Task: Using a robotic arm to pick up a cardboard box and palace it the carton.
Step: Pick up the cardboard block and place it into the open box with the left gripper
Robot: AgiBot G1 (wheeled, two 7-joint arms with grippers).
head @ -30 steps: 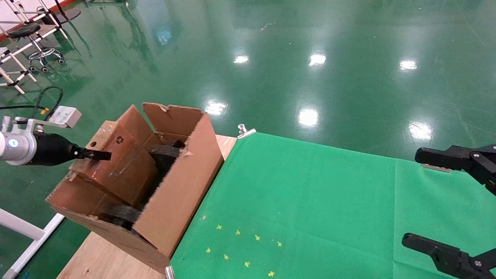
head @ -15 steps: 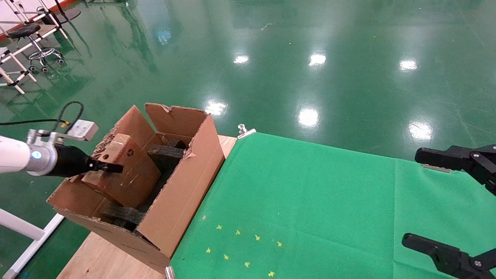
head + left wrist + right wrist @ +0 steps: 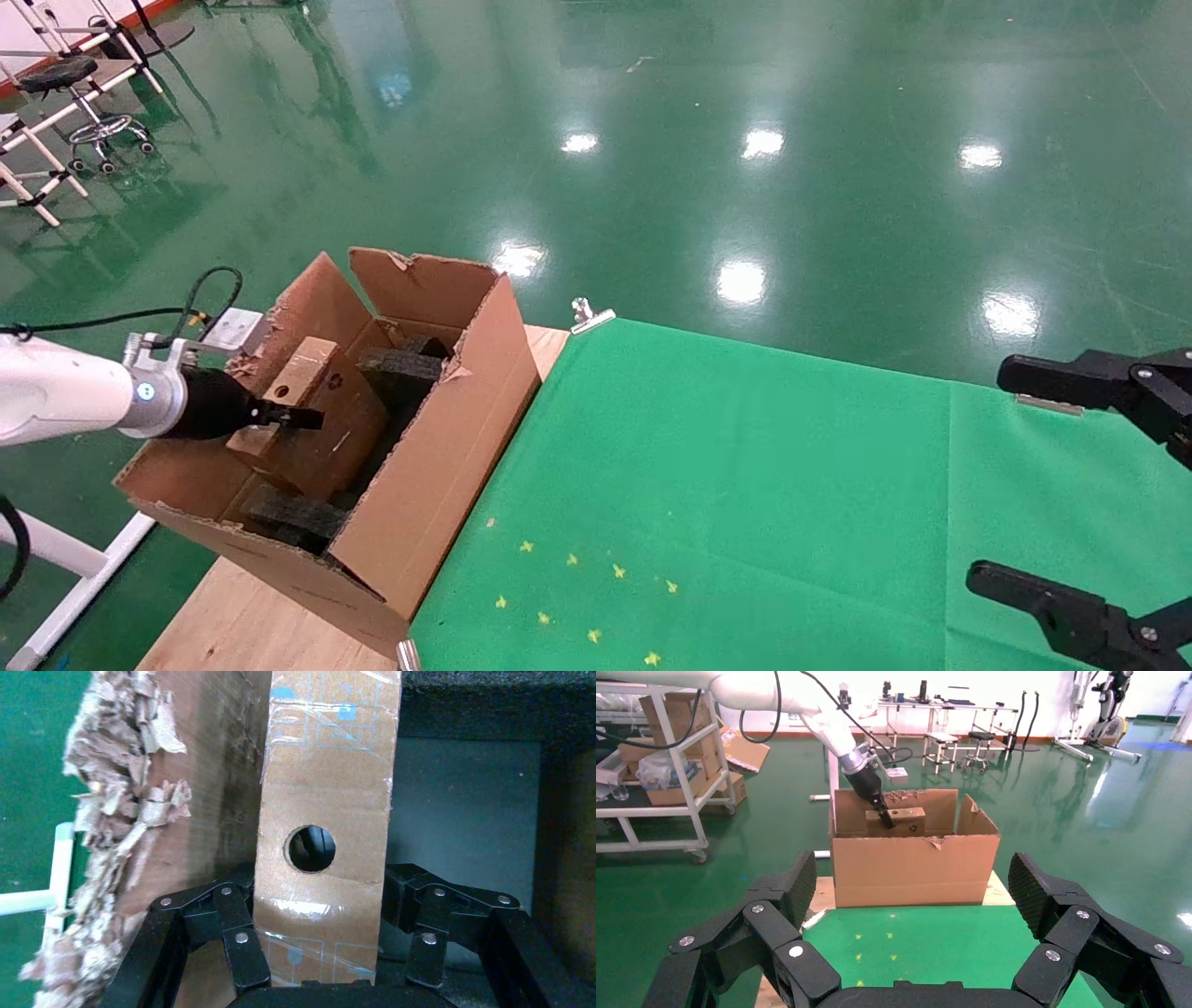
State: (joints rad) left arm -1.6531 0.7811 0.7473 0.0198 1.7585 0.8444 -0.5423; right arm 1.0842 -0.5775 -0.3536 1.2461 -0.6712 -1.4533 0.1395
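My left gripper (image 3: 284,417), on the white and silver robotic arm (image 3: 65,401), is shut on the small taped cardboard box (image 3: 321,424). It holds the box tilted inside the large open carton (image 3: 438,457), above the dark foam blocks (image 3: 400,365). In the left wrist view the fingers (image 3: 239,941) clamp both sides of the box's narrow face (image 3: 327,783), which has a round hole. The carton's ragged flap (image 3: 133,804) is beside it. My right gripper (image 3: 1010,475) is open and empty at the table's right edge. It also shows in the right wrist view (image 3: 916,896), facing the carton (image 3: 912,864).
The carton stands on the wooden table end (image 3: 242,624), left of the green cloth (image 3: 745,485) with small yellow marks. Metal clips (image 3: 587,317) hold the cloth. White frame tubes (image 3: 65,568) and a stool (image 3: 88,102) stand on the green floor at the left.
My left gripper has carried the small box to the right and down, from over the carton's left flap to deeper inside the carton. The right arm has not moved.
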